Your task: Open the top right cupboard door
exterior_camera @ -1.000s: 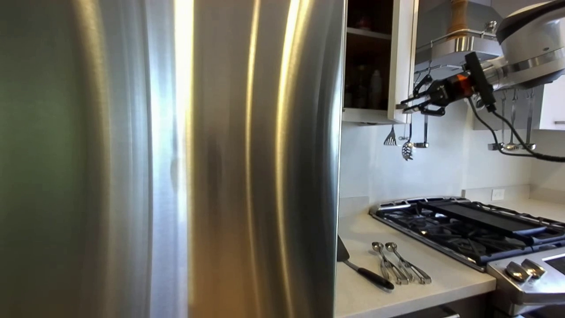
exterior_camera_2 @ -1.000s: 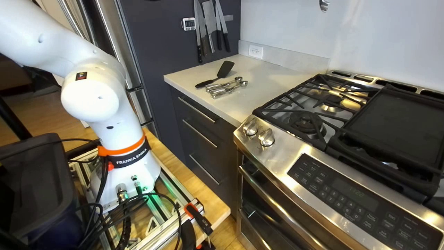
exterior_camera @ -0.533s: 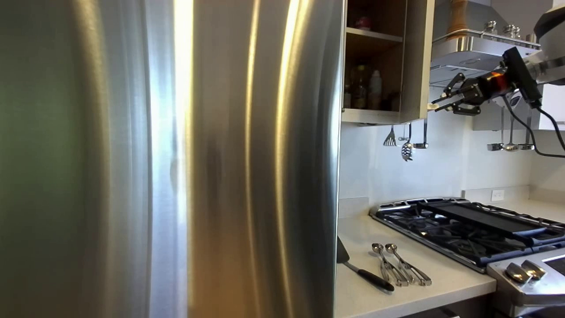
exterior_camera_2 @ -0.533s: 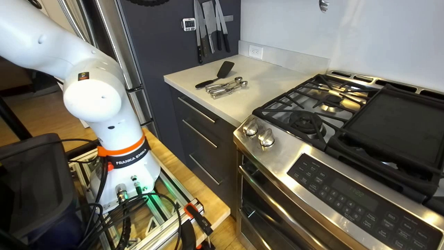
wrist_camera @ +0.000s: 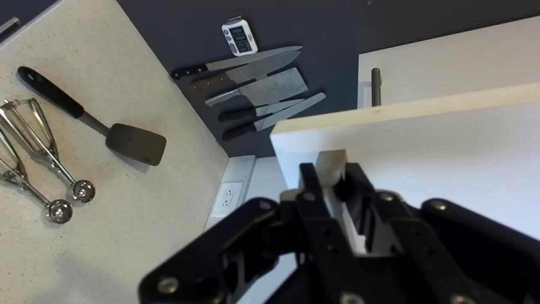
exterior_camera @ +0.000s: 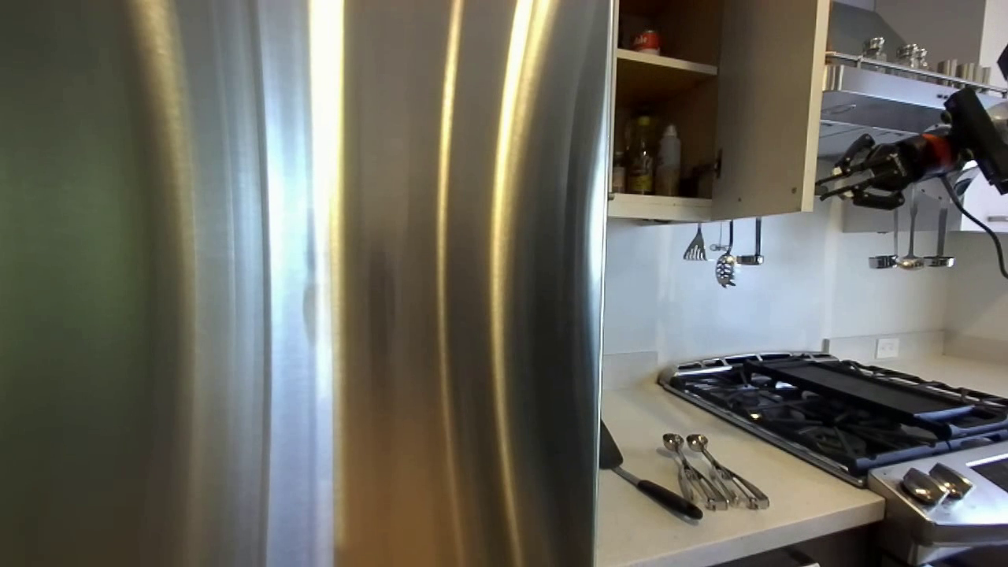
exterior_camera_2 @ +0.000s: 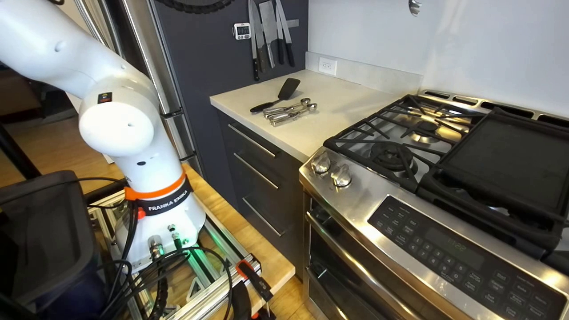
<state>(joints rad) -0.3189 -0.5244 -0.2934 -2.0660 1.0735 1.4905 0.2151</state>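
The top right cupboard door (exterior_camera: 768,110) stands open in an exterior view, its beige inner face showing. In the wrist view its cream outer face (wrist_camera: 422,145) and lower edge run to the right. A small metal handle (wrist_camera: 332,165) sticks out of the door near its corner. My black gripper (wrist_camera: 329,179) has its fingertips on both sides of the handle, closed on it. In an exterior view the gripper (exterior_camera: 820,189) is at the door's lower free edge, on its outer side; the handle is hidden there. The gripper is out of frame in the exterior view with the arm base.
The open cupboard (exterior_camera: 665,206) holds bottles and a red can. The steel fridge (exterior_camera: 394,315) stands beside it. A range hood (exterior_camera: 882,98) is behind the gripper. Below are a counter (exterior_camera_2: 355,89) with a spatula and two scoops, and a stove (exterior_camera_2: 395,155). Knives (wrist_camera: 274,86) hang on the dark wall.
The cupboard door has swung much wider open, showing its inner face and more of the shelves. My gripper has moved right with the door's free edge in an exterior view.
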